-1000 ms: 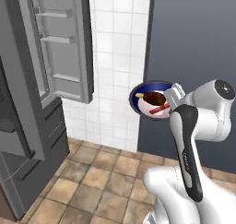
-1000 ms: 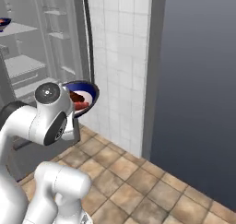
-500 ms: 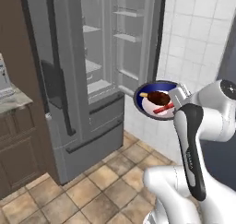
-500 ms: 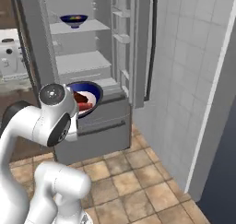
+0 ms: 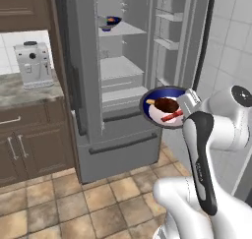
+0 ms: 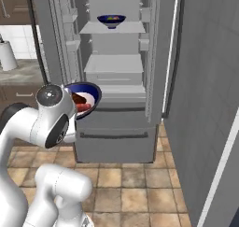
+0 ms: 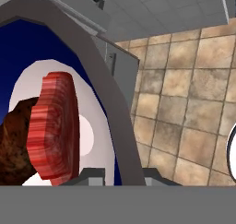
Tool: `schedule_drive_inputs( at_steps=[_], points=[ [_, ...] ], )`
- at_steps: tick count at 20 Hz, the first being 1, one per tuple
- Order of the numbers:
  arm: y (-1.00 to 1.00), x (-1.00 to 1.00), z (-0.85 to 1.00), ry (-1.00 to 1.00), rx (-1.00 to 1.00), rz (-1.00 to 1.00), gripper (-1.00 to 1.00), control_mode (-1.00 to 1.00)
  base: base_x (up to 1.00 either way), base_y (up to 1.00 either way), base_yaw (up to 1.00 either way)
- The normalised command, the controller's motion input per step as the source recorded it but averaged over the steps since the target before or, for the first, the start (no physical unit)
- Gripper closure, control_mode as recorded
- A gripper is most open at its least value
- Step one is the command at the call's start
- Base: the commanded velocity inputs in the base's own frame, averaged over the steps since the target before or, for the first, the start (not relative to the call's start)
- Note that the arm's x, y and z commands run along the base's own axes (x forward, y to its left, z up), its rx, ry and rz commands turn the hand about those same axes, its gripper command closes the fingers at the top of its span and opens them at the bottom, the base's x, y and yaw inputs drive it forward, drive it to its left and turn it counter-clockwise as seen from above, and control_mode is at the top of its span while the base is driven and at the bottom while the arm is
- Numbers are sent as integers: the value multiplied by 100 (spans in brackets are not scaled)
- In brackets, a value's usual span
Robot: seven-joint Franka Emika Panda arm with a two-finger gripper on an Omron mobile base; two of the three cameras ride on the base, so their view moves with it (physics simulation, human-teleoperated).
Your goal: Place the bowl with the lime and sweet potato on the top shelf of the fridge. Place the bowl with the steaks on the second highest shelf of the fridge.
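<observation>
The pincer point(image 5: 186, 101) is clamped on the rim of the blue bowl point(image 5: 165, 106) of steaks point(image 5: 166, 105), held before the open fridge point(image 6: 116, 81); another bowl point(image 6: 111, 20) sits on its top shelf point(image 6: 112, 28).

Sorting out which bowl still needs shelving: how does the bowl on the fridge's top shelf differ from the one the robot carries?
The shelf bowl rests on the top shelf; the carried bowl is gripped by the hand outside the fridge. The carried bowl holds steaks; the shelf bowl's contents look small, colorful. Both are blue.
</observation>
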Motion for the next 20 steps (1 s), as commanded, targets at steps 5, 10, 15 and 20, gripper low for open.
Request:
schedule_drive_inputs(
  at_steps=[5, 10, 15, 20],
  points=[
    [0, 0, 0, 0, 0, 0, 100, 100, 3, -45, 20],
    [0, 0, 0, 0, 0, 0, 100, 100, 3, 0, 2],
    [0, 0, 0, 0, 0, 0, 100, 100, 78, 3, 0],
    [0, 0, 0, 0, 0, 0, 100, 100, 79, 0, 0]
  ],
)
